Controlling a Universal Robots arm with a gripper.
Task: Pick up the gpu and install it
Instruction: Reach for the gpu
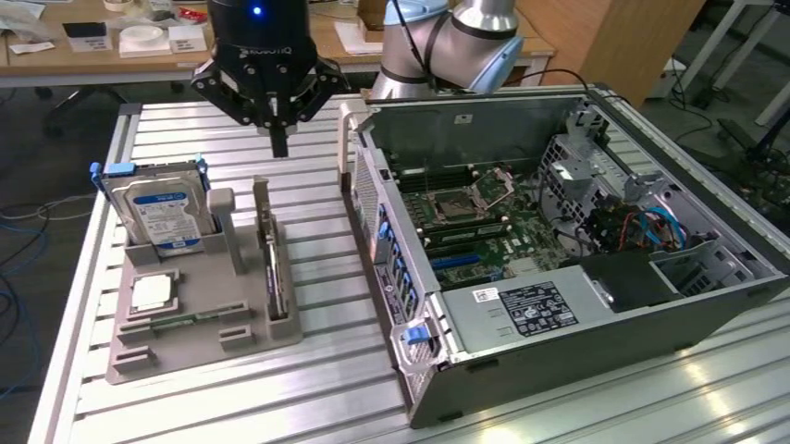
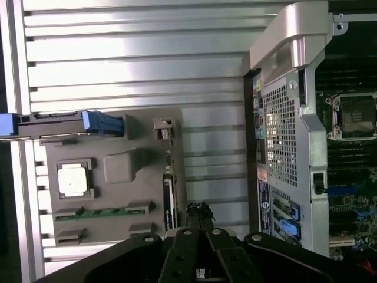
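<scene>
Nearest you, the grey moulded plastic parts holder (image 1: 185, 356) sits on the slatted aluminium table (image 1: 321, 398). Its pockets keep each part at a fixed pose for the arm.

- **Chip and memory:** The small square silver chip (image 1: 151, 293) lies flat, and the thin green memory strip (image 1: 185, 321) lies in a groove.
- **The gpu:** The thin dark circuit card with a pale metal end bracket, the gpu (image 1: 274, 268), stands on its long edge in the slot on the holder's side nearest the case. That probably leaves its top edge free for a pinch from above. It is untouched and not yet picked.
- **Hard drive:** Behind it, the thick silver hard drive with the blue label (image 1: 166, 217) leans upright.
- **Case:** On the exterior view's right, the open grey metal computer case (image 1: 691, 305) lies on its side with the green motherboard (image 1: 475, 222) facing up, so you can reach it from above.
- **Gripper:** Farther back, the black two-finger gripper (image 1: 279, 143) hangs above the bare table just beyond the holder. Its fingertips are pressed together and it holds nothing. In the wrist view the gripper (image 2: 199, 213) looks down close beside the gpu (image 2: 168, 200).

Hard to make out:
- You see the gpu edge-on, so its faces are hidden.
- The expansion slots are partly masked by the case wall.
- The arm is cut off at the frame top.
</scene>
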